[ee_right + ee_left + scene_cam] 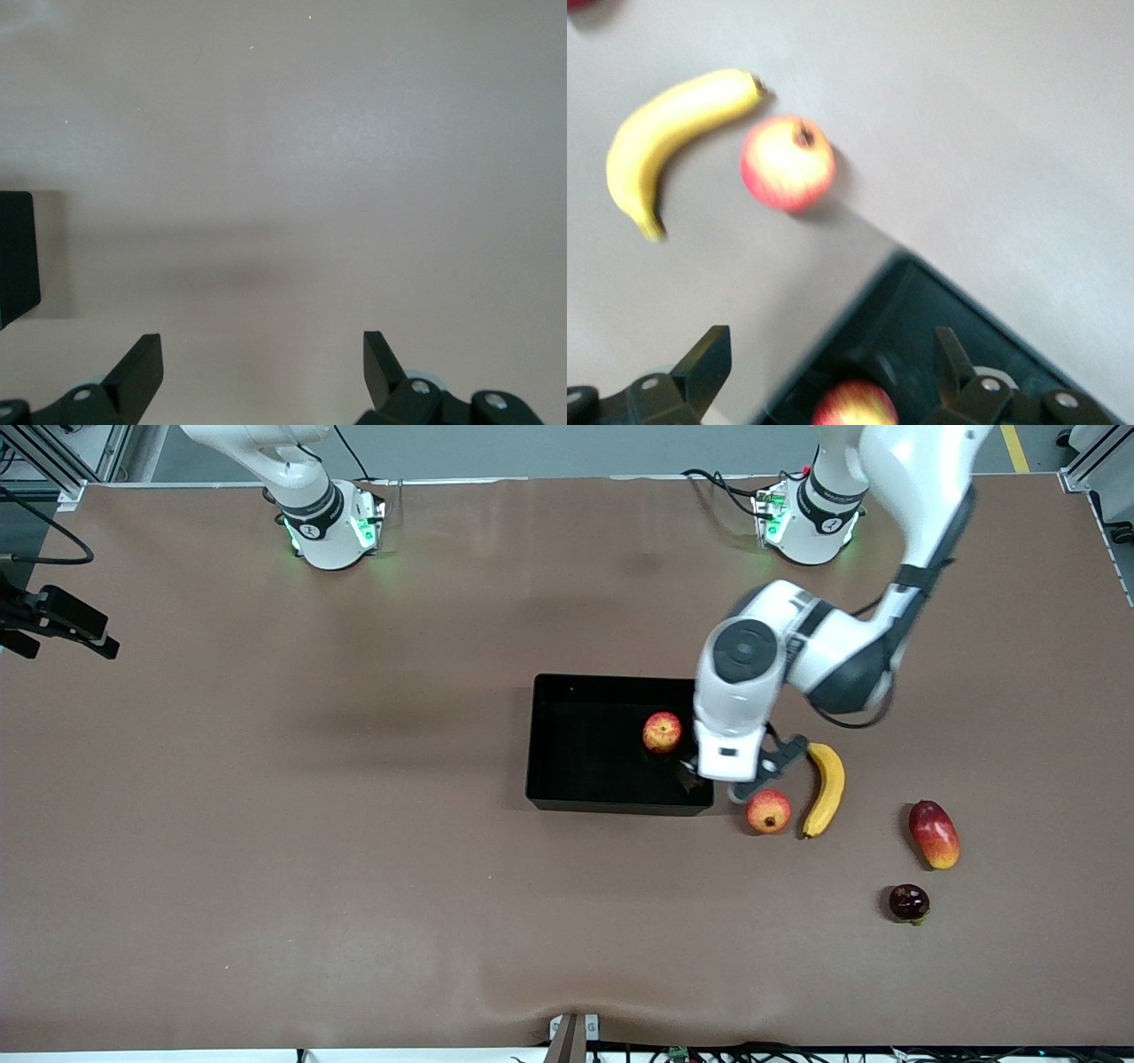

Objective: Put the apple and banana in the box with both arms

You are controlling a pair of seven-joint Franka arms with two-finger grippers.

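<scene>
Nearest the front camera lie two bystanders, a dark round fruit [909, 903] and, a little farther, an oblong red-orange fruit [934, 833], both toward the left arm's end of the counter [266, 824]. Next comes a round red-yellow fruit with a dark crown [768, 811], just beside the box's near corner, and close alongside it the banana [824, 788], lying flat on the counter outside the box. The banana looks light and fairly firm but smooth-skinned and curved, so it would probably roll or slip if pinched near a tip; the thick middle, gripped across its narrow width, seems the safest hold, and gently, since the skin bruises. The black box [567, 779] sits farther in, open-topped, with the apple [662, 732] already resting inside it near the wall toward the left arm's end. The left claw [833, 363] hangs over that edge of the box with its fingers spread wide and nothing between them. The right claw [263, 363] is likewise released and empty, over bare counter, and that arm appears to wait.
</scene>
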